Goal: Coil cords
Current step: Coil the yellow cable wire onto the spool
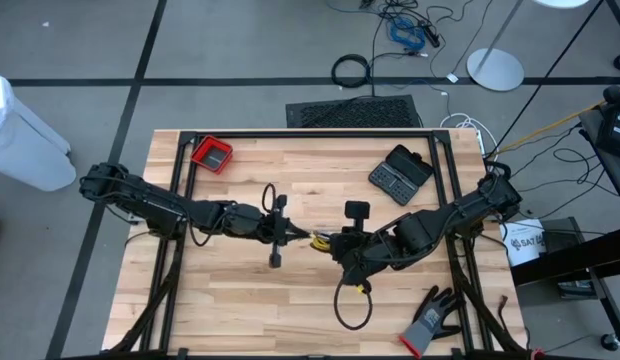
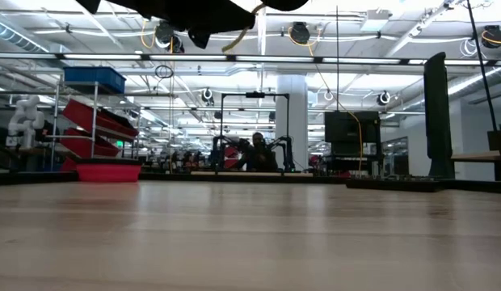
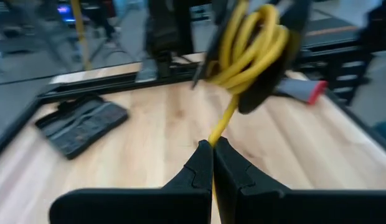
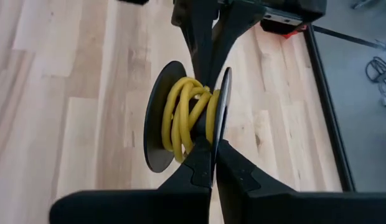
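Note:
The yellow cord (image 4: 180, 115) is wound in several turns on a small dark spool (image 4: 157, 118) held above the table's middle. My right gripper (image 4: 211, 163) is shut on the spool. My left gripper (image 3: 212, 149) is shut on the cord's free length, just to the table's left of the spool; both show in the high view, left (image 1: 295, 236) and right (image 1: 348, 250). My right arm's own black cable hangs in a loose loop from the arm, nearer the front edge than my right gripper. My left gripper pinches the yellow cord's free length (image 3: 219, 129) between its two fingertips, coming level from the table's left. The cord runs straight from the fingers to the coil (image 3: 249, 43), clear of the table. My right gripper pinches the rim of one spool disc (image 4: 220, 127) between its two fingers, coming from the table's right. The spool is lifted clear of the table, its discs on edge, with the yellow turns around its hub.
A grey-black glove with a red cuff (image 1: 430, 320) lies at the front right. A black case (image 1: 400, 172) lies at the back right and a red tray (image 1: 212, 155) at the back left. A dark metal frame (image 1: 180, 200) runs along the table's edges.

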`<control>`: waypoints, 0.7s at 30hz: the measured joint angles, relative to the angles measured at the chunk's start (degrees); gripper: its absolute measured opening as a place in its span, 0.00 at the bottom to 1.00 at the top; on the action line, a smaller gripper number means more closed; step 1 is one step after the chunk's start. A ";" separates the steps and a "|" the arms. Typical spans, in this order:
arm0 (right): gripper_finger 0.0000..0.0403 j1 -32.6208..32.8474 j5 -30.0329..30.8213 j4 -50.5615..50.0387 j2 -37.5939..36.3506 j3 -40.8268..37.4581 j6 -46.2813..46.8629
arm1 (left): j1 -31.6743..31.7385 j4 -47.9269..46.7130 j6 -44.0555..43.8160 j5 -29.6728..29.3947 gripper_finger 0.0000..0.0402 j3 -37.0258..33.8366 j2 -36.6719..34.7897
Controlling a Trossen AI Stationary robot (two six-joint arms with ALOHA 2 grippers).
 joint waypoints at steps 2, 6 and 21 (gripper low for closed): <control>0.00 0.28 -0.21 -0.02 0.01 0.00 -0.15 | 0.00 -0.07 0.00 2.70 0.00 0.00 0.00; 0.00 0.28 -1.15 0.05 0.01 0.00 -0.27 | 0.00 -0.02 -0.07 4.57 0.00 0.00 0.00; 0.00 0.13 -2.29 0.14 0.77 -0.02 -0.02 | 0.00 -0.01 -0.50 5.94 0.00 0.00 0.02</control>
